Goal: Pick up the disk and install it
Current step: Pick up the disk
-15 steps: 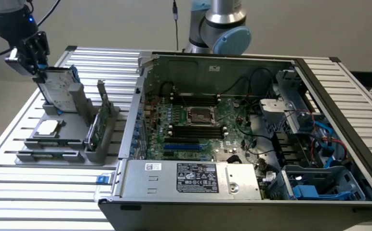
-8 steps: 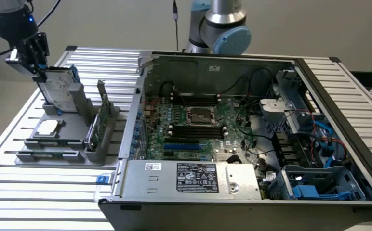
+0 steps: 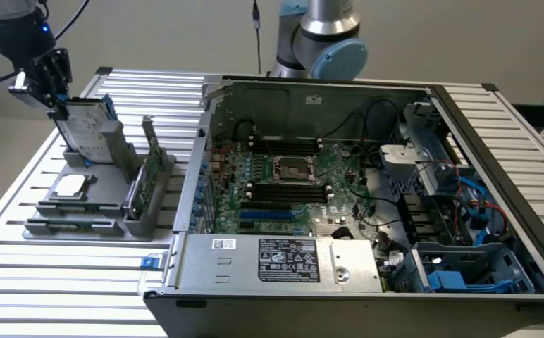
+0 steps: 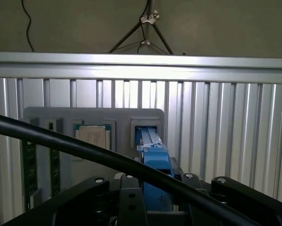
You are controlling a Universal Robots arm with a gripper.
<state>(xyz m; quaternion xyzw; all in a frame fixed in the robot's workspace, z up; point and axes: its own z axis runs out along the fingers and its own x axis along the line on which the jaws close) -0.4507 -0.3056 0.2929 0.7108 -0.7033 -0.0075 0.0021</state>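
The disk [image 3: 89, 130], silver-grey with a white label and a blue carrier, stands upright on edge in a slot at the back of a grey parts holder [image 3: 82, 227] on the exterior view's left. My gripper [image 3: 58, 98] hangs right at the disk's top edge, at its upper left corner. In the wrist view the disk's blue carrier edge [image 4: 155, 157] runs straight out from the middle of the black gripper body, down into its slot in the holder [image 4: 122, 115].
A square silver processor chip [image 3: 70, 186] [image 4: 92, 136] and a thin green card [image 3: 139, 184] also sit in the holder. The open computer case [image 3: 366, 176] fills the exterior view's right, with blue drive bays [image 3: 460, 276] at its near corner. A black cable [image 4: 84, 150] crosses the wrist view.
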